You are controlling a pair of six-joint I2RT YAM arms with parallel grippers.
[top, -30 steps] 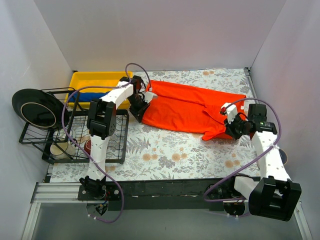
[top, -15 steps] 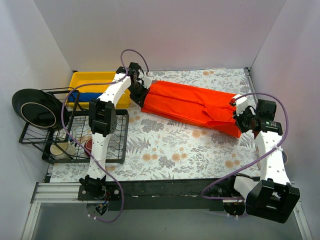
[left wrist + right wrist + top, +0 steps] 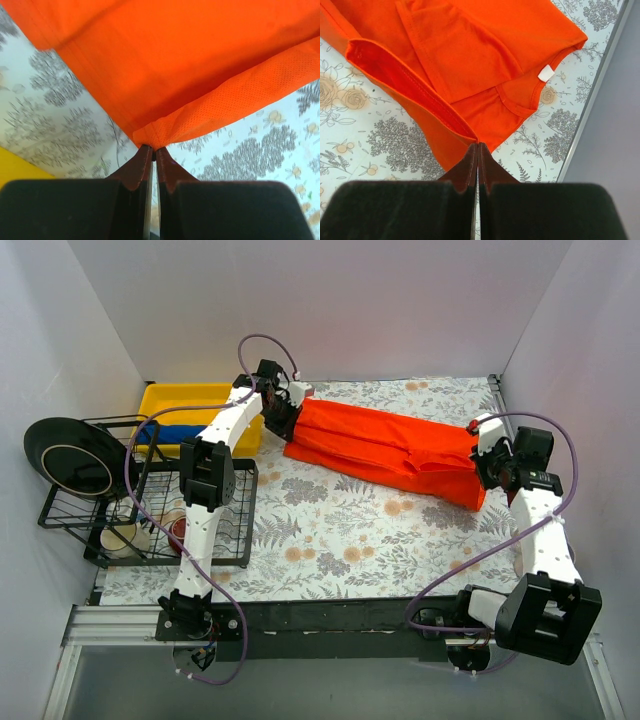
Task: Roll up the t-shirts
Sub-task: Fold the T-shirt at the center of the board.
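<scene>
Both arms are out at the far half of the table [image 3: 340, 540], with the orange-red t-shirt [image 3: 385, 445] strung between them. It is folded lengthwise into a long band and runs on a slant from far left down to the right edge.

Left hand [image 3: 283, 420] is at the band's far-left end, and the wrist view settles it: the two dark fingers are pressed together with a corner of the orange-red t-shirt [image 3: 175, 65] pinched at the left hand's [image 3: 153, 149] tips. The cloth fans up and away from that pinch, with the floral table showing on either side.

Over on the right, the right hand [image 3: 487, 472] is at the other end of the band. From its own camera, the right hand [image 3: 478, 146] has its fingers tight together, clamped on a folded edge of the orange-red t-shirt [image 3: 470, 50] just below the neckline. A small white label [image 3: 545, 73] sits inside the collar, and folded layers overlap above the grip. Whether the middle of the band rests on the table or hangs just off it, I can't tell.

At the far-left corner there's a yellow bin [image 3: 185, 400] with the blue t-shirt [image 3: 170, 432] lying in it, just beside the left arm. Nearer, a black wire rack [image 3: 150, 540] holds a black plate [image 3: 65, 455] leaning at its left end.
</scene>
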